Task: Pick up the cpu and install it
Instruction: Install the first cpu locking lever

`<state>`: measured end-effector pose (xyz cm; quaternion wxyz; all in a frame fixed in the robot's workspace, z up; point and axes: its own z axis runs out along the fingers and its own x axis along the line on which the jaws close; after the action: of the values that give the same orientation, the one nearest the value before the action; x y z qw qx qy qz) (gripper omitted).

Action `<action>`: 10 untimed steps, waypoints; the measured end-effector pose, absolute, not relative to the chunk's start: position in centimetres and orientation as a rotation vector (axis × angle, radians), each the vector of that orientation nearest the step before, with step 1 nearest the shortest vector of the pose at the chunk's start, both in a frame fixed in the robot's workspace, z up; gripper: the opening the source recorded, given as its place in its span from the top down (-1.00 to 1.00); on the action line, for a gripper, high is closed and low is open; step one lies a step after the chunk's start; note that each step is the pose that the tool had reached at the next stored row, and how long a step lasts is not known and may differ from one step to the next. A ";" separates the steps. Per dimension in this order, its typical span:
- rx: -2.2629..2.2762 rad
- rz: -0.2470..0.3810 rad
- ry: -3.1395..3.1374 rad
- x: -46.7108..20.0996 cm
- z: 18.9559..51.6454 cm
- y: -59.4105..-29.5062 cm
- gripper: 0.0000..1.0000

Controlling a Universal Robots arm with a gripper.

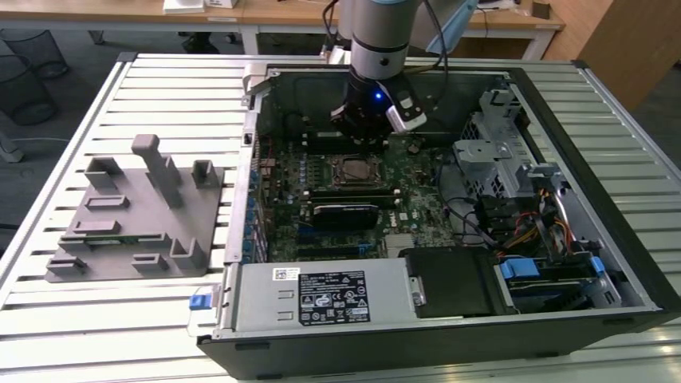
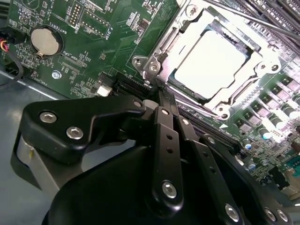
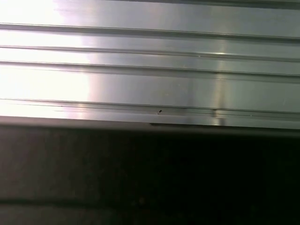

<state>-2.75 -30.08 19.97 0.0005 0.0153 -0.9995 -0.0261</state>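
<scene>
**cpu seated in socket, gripper just beside it**

cpu (image 2: 209, 62) sits flat in the socket frame (image 2: 154, 63) on the motherboard (image 2: 89, 42); pale metal top faces up and the frame surrounds all its edges. In the exterior view we see the same spot as a small square (image 1: 352, 170) mid-board, inside the open pc case (image 1: 553, 120).

Key relation: the gripper (image 1: 368, 136) hangs above the board, just off the socket's far edge in the exterior view, i.e. the cpu lies slightly toward the camera from it and below it. In the second wrist view the black finger linkage (image 2: 166, 140) points straight at the socket corner, tips close to the frame edge; we can't tell whether they touch it.

Chip is square, so no long axis to align; its edges run parallel to the frame.

Jaw state: shut. Nothing visibly held.

Our read: cpu looks already placed. Grey fixture block (image 1: 139, 211) sits on the table, well apart, on the exterior view's left.
</scene>
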 end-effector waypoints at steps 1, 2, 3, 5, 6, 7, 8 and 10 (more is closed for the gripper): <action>0.048 -0.080 -3.139 -2.8 19.9 -30.1 0.79; 0.048 -0.078 -3.139 -2.8 19.8 -30.1 0.79; 0.048 -0.076 -3.139 -2.8 19.8 -30.1 0.79; 0.048 -0.075 -3.139 -2.7 19.7 -30.1 0.79; 0.048 -0.078 -3.140 -2.7 19.7 -30.1 0.79; 0.048 -0.077 -3.140 -2.7 19.7 -30.1 0.79; 0.048 -0.076 -3.139 -2.7 19.8 -30.1 0.79; 0.048 -0.076 -3.139 -2.7 19.9 -30.1 0.79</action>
<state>-2.74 -30.08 19.86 0.0005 0.0153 -0.9996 -0.0241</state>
